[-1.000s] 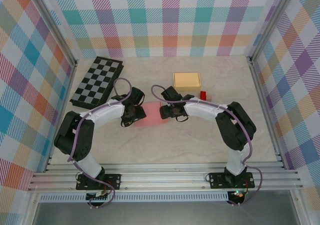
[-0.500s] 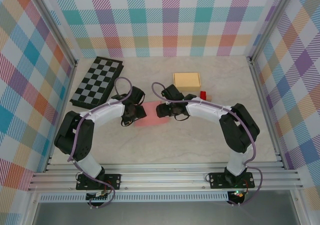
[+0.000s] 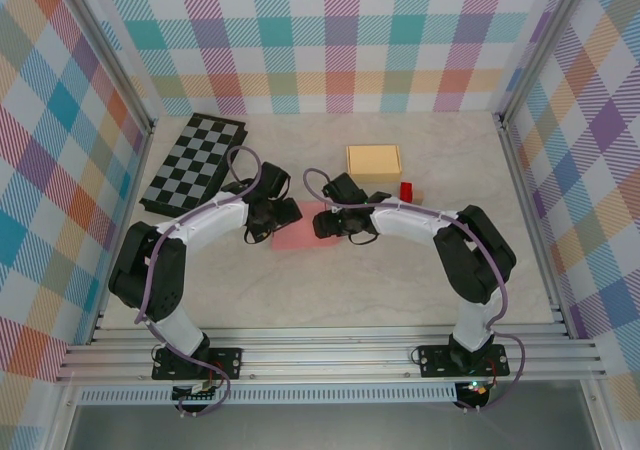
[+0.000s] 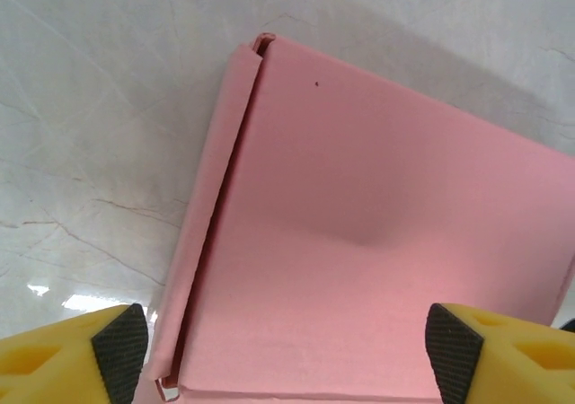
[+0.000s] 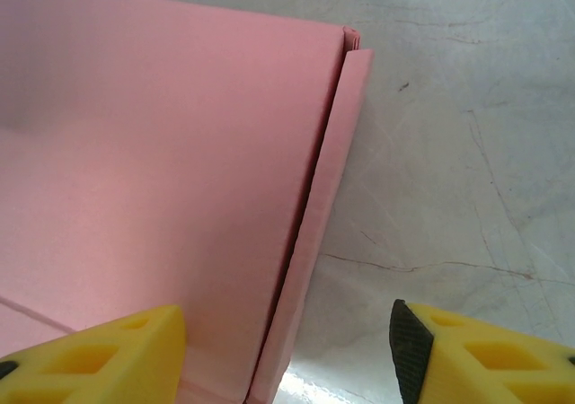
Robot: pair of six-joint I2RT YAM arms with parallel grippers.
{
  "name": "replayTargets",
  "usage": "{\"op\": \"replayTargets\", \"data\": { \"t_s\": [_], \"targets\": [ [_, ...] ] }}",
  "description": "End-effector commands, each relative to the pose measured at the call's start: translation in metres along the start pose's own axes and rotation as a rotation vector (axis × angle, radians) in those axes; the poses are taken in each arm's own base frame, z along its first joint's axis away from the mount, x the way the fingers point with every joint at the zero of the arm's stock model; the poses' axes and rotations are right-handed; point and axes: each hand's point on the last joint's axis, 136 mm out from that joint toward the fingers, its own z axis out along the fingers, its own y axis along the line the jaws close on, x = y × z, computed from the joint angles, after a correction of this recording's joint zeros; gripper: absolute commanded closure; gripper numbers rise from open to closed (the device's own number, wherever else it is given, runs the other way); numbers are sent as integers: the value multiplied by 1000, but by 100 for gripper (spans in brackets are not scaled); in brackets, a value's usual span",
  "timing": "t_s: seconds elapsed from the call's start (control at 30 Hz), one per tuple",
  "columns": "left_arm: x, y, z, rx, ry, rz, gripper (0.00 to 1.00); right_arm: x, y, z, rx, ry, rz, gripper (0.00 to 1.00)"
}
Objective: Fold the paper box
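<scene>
The pink paper box point(image 3: 300, 235) lies flat on the table between the two arms. In the left wrist view the paper box point(image 4: 377, 242) has a shallow dent in its top panel and a narrow side flap point(image 4: 211, 215) folded along its left edge. My left gripper point(image 4: 287, 346) hovers over it, open, its fingertips point(image 4: 121, 341) spread to either side of the left flap. My right gripper point(image 5: 287, 350) is open too, straddling the box's right side flap point(image 5: 328, 197), with one finger point(image 5: 135, 350) above the pink panel and the other over bare table. Neither holds anything.
A folded checkerboard point(image 3: 192, 163) lies at the back left. At the back right of centre stands a tan cardboard box point(image 3: 373, 160) with a small red block point(image 3: 407, 190) beside it. Aluminium rails and plaid walls bound the table.
My left gripper has shifted up and right over the box's left end and opened wider. My right gripper has narrowed slightly and edged left at the box's right end.
</scene>
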Motion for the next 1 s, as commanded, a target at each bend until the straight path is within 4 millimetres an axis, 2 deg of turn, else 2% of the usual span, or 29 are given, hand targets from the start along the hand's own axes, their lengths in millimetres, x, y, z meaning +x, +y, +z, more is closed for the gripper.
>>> {"op": "replayTargets", "data": {
  "t_s": [0.0,0.2,0.47,0.97],
  "targets": [
    [-4,-10,-3,48,6,-56,10,11,-3,9,-6,28,23,37],
    [0,-5,9,60,24,-139,0,14,-3,10,-13,34,21,37],
    [7,-6,29,34,100,-170,0,14,-2,9,-16,31,10,37],
    [18,2,40,-34,174,-221,0,16,-2,10,-14,42,7,37]
  ]
}}
